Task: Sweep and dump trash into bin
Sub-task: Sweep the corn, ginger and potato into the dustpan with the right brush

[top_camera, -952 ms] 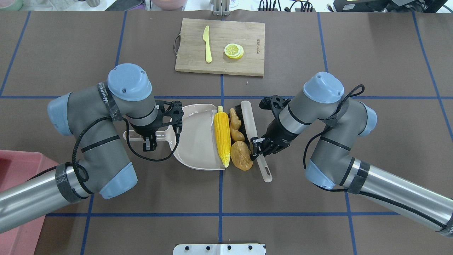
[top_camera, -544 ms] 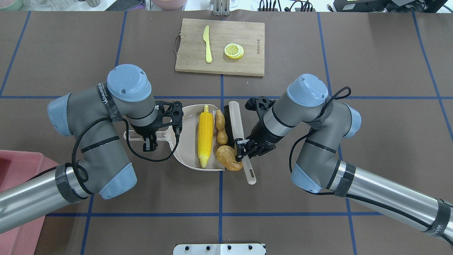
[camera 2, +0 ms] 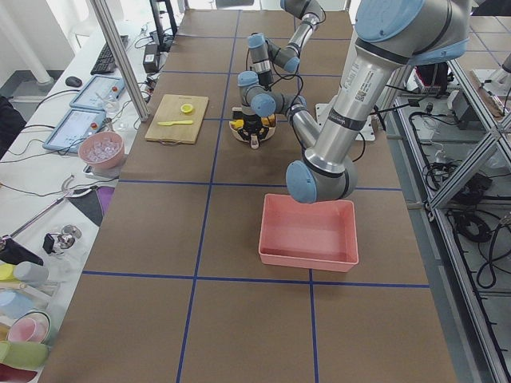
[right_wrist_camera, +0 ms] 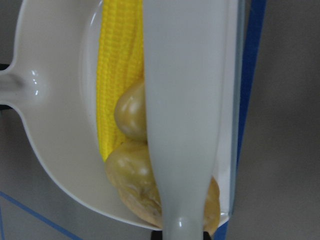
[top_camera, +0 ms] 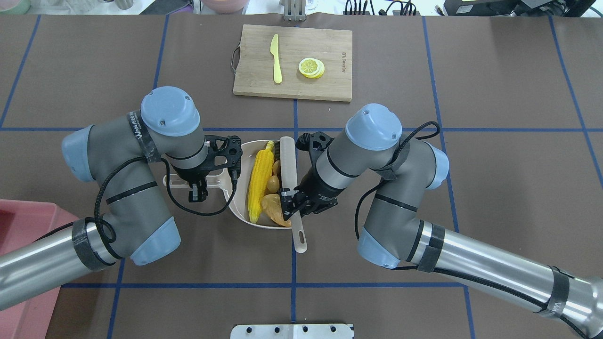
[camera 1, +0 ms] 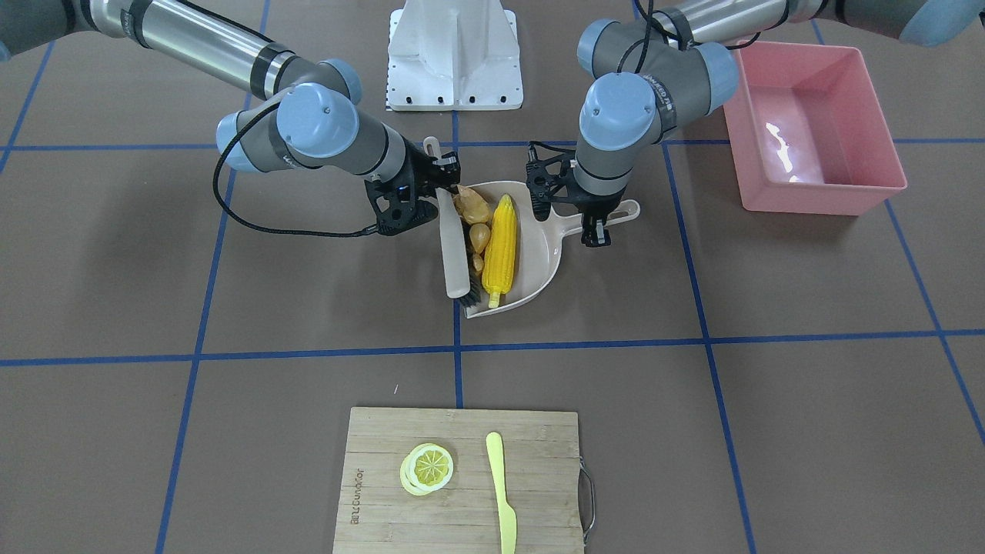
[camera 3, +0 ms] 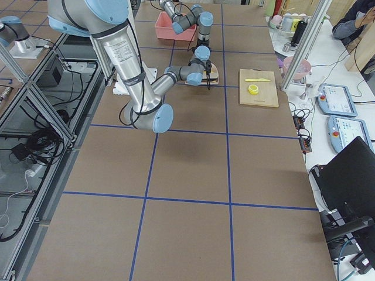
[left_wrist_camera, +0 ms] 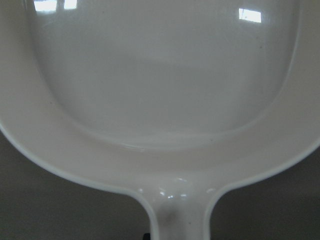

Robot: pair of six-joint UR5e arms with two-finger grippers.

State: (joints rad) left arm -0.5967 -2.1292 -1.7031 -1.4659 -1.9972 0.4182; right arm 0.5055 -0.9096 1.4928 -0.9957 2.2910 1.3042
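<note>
The beige dustpan (top_camera: pixel 240 197) lies flat at the table's middle, and my left gripper (top_camera: pixel 198 190) is shut on its handle. Inside it rests the trash: a yellow corn cob (top_camera: pixel 260 181), a tan ginger root (top_camera: pixel 274 176) and a brown-orange potato (top_camera: pixel 272 208) at the pan's mouth. My right gripper (top_camera: pixel 288 207) is shut on the handle of a white brush (top_camera: pixel 287 160), which presses against the trash at the pan's open edge. The right wrist view shows the brush handle (right_wrist_camera: pixel 185 125) over the potato (right_wrist_camera: pixel 132 185) and the corn (right_wrist_camera: pixel 117 75). The pink bin (camera 1: pixel 819 198) stands on my left, near the robot's side.
At the far middle lies a wooden cutting board (top_camera: pixel 330 89) with a pale yellow knife (top_camera: pixel 275 59) and lemon slices (top_camera: pixel 311 67). A white mount plate (top_camera: pixel 292 331) sits at the near edge. Blue tape lines cross the brown table.
My right arm has swept the brush leftward, pushing the corn deeper into the dustpan and the ginger and potato in after it. The left arm and the dustpan have stayed put.
</note>
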